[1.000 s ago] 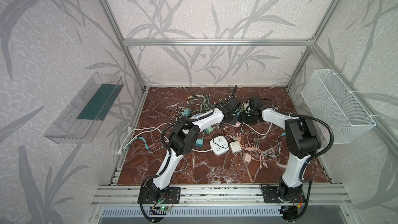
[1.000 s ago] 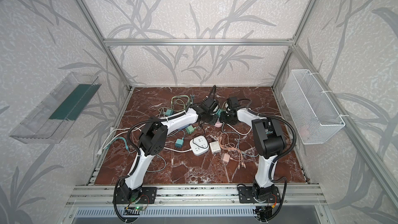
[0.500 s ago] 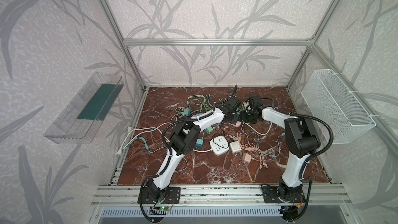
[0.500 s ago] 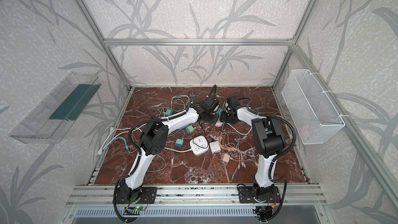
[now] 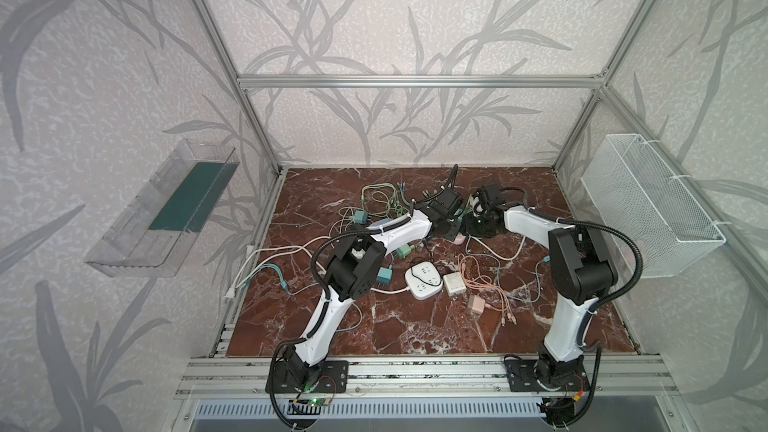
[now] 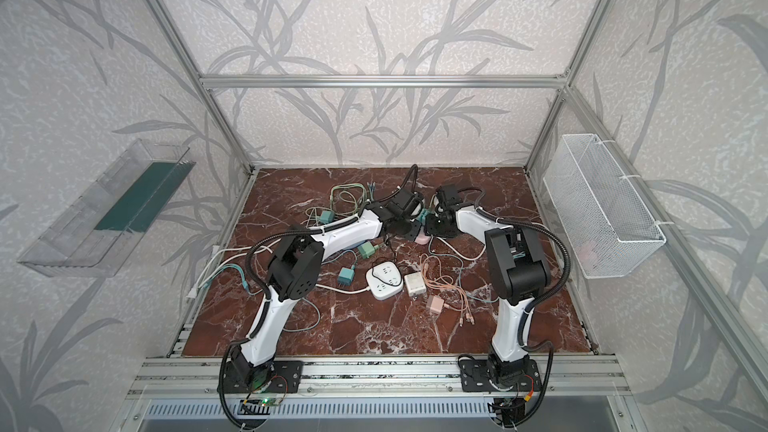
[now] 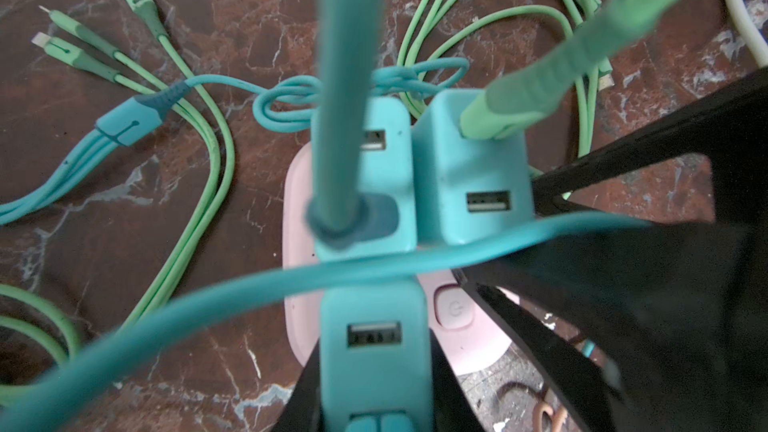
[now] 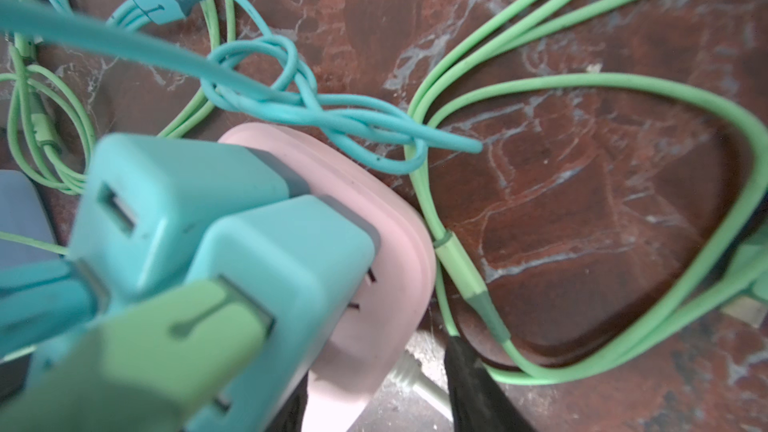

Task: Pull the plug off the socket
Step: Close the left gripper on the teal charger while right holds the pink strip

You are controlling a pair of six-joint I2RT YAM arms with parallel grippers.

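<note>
Narrowing a touch around the pink socket (image 8: 386,234), the right gripper (image 8: 378,392) seems to brace it, though I cannot tell if it truly grips. The left gripper (image 7: 374,367), lower middle, pinches the plug (image 7: 374,338) — ready to pull.

Between the grippers a plug (image 7: 374,359) stands in a socket (image 7: 301,326); a power strip (image 5: 423,281) lies mid-desk.
</note>
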